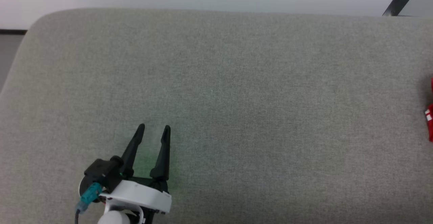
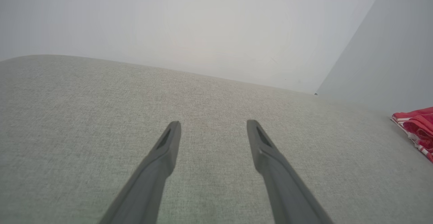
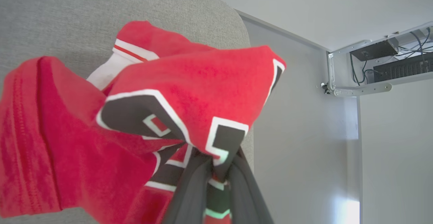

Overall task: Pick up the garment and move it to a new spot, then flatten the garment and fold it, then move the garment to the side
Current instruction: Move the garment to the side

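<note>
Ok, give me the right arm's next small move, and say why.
Probably set the garment down on the grey cushion and let go of it. The right gripper is shut on a bunched fold of it, and it lies near the cushion's right end, while the open left gripper hovers over bare fabric with room to spread it.
</note>
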### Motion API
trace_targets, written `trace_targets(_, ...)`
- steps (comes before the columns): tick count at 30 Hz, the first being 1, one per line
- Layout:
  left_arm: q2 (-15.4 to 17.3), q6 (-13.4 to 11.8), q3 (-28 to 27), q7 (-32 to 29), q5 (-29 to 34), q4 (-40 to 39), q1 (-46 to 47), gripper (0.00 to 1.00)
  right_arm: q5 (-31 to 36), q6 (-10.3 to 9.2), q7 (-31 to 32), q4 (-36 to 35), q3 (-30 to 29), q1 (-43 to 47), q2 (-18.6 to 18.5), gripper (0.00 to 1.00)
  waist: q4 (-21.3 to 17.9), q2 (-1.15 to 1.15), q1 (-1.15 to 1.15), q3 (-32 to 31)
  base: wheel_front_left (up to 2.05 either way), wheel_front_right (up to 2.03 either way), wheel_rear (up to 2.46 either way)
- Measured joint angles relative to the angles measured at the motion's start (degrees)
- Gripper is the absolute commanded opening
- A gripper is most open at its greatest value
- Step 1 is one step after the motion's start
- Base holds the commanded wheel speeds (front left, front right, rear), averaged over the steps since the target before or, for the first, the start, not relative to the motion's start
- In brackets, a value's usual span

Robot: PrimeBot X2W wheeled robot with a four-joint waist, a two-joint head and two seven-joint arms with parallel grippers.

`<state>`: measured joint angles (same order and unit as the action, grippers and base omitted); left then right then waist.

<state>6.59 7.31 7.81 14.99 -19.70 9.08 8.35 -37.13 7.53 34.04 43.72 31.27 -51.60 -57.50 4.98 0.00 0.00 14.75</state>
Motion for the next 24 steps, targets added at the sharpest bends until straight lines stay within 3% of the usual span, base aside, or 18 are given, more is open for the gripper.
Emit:
trace_targets(23,1.1,0.1,0.7,0.1,-0.4,0.0,1.0,1.00,8.0,0.00,1.1,12.0,-5.0,5.1,5.7,0.00,4.8,0.00,0.00,1.1,0.00,0.00,0.00)
trace_targets(24,1.1,0.1,0.8,0.1,-0.4,0.0,0.9,1.00,8.5,0.00,1.0,12.5,-5.3,5.2,6.0,0.15,4.9,0.00,0.00,0.9,0.00,0.00,0.00)
